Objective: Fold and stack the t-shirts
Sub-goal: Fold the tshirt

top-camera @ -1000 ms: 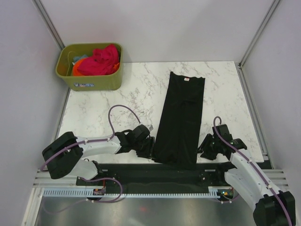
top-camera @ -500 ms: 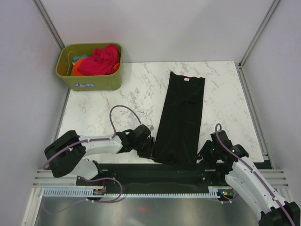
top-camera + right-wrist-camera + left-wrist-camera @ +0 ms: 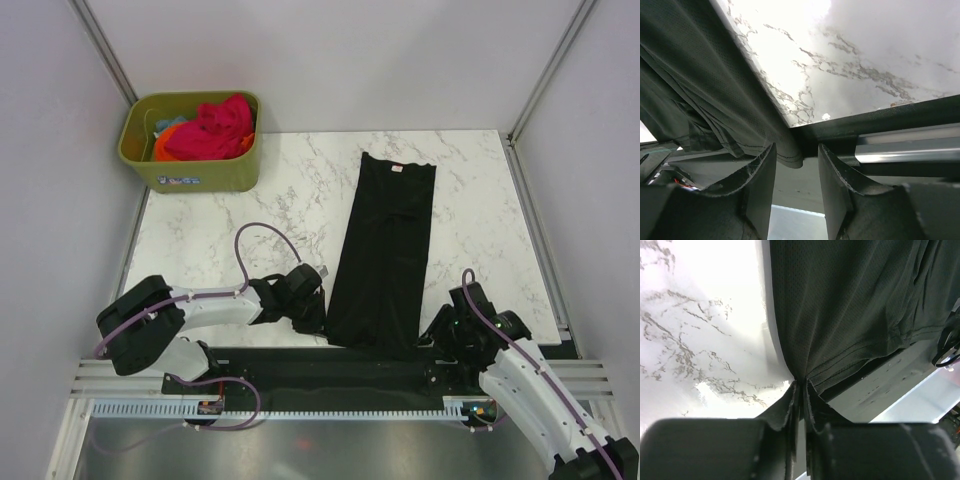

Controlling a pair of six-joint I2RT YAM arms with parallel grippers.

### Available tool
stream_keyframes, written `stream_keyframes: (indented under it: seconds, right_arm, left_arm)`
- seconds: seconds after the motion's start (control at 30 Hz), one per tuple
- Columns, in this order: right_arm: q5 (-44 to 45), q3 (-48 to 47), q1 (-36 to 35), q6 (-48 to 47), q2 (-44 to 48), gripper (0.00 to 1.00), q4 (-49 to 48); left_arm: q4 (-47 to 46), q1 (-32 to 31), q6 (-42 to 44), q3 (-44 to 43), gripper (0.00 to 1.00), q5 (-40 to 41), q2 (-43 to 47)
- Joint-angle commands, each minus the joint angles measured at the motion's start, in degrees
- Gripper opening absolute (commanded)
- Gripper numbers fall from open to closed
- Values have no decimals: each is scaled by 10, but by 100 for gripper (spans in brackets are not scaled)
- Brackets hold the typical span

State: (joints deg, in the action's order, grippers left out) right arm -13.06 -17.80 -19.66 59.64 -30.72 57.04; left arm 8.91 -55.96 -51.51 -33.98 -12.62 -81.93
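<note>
A black t-shirt (image 3: 385,250) lies folded into a long narrow strip down the middle of the marble table (image 3: 480,220), its neck label at the far end and its hem over the near edge. My left gripper (image 3: 318,322) (image 3: 801,390) is shut on the shirt's near left corner, and cloth (image 3: 840,300) fans out from the pinch. My right gripper (image 3: 428,338) (image 3: 796,160) stands open at the near right corner. The hanging hem (image 3: 785,150) sits between its fingers, touching neither. More t-shirts, a pink-red one (image 3: 215,128) and an orange one (image 3: 165,145), are piled in a bin.
The olive-green bin (image 3: 190,172) stands at the table's far left corner. A black rail (image 3: 300,365) runs along the near edge under the shirt's hem. White walls with metal posts close in the table on three sides.
My left gripper has closed on the shirt's near left corner. My right arm has slid down to the table's near edge, bringing its open fingers around the right corner of the hem.
</note>
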Motion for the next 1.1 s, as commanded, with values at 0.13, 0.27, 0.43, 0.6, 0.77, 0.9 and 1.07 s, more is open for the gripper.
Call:
stream_keyframes:
  seconds: [0.13, 0.27, 0.43, 0.6, 0.77, 0.9, 1.07]
  right_arm:
    - [-28, 18, -3, 4, -11, 45, -34]
    - [-26, 9, -5, -20, -44, 45, -53]
    - [-24, 5, -8, -22, -44, 43, -63]
    - [-43, 34, -15, -17, -40, 40, -95]
    - [-48, 32, -25, -17, -39, 37, -108]
    - [-48, 30, -32, -21, -42, 33, -105]
    - [-62, 36, -35, -6, -22, 9, -127]
  left_arm:
    - [0, -2, 10, -22, 2, -12, 7]
    - [-4, -2, 8, -28, 2, -21, 12]
    - [-10, -2, 1, -29, 2, -33, 16]
    - [-11, -2, -2, -31, 2, -35, 16]
    - [-12, -2, -4, -31, 2, -35, 17]
    - [-11, -2, -6, -33, 2, -35, 16]
    - [-13, -1, -15, -37, 2, -41, 19]
